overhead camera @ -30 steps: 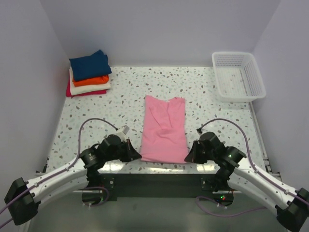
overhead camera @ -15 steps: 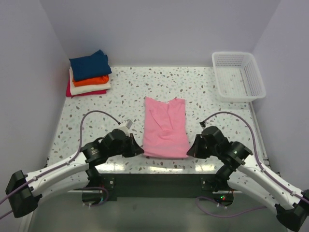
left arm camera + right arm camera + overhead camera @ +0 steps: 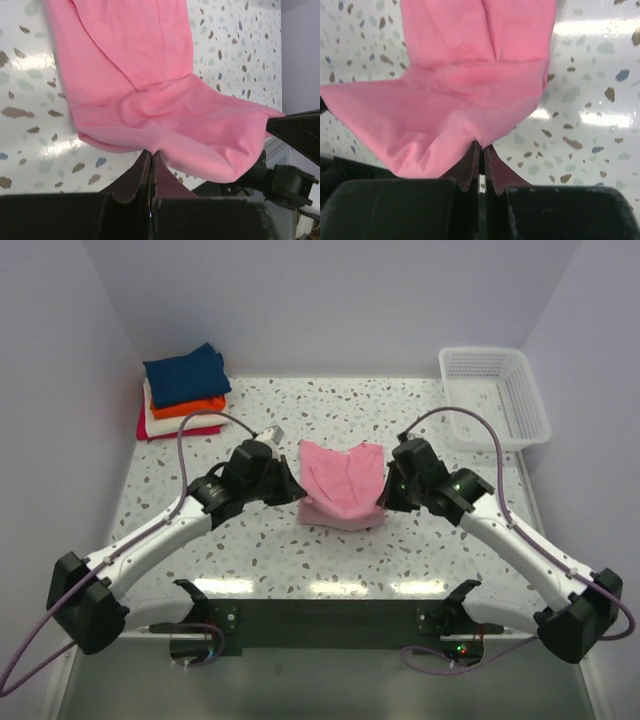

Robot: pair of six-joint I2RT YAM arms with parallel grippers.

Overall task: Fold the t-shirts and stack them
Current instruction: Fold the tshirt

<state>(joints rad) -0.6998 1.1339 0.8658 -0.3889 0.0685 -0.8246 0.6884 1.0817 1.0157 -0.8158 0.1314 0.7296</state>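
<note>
Top external: left end effector (image 3: 298,492) & right end effector (image 3: 384,502) each clamped on pink t-shirt (image 3: 340,483).

Left arm (image 3: 150,540): long white tube-shaped links with small dark dots along them, joined by rounded black motor housings.
Right arm (image 3: 520,545): same build, white links and black joints, with 1 tiny green light on the black housing near the wrist.
Left base block (image 3: 85,602): chunky, black, boxy.
Right base block (image 3: 575,625): the same black box shape.
Left purple cable (image 3: 200,416): 1 thin, glossy line.
Right purple cable (image 3: 452,408): 1 matching thin line.
Left gripper (image 3: 151,155): 2 slim dark fingers tapering to thin tips, on a wide matt black body.
Right gripper (image 3: 481,150): 2 dark fingers with a brownish tint, same black block body.
Black mounting plate (image 3: 320,625): flat metal, with small red and green lights by the right arm's foot.
</note>
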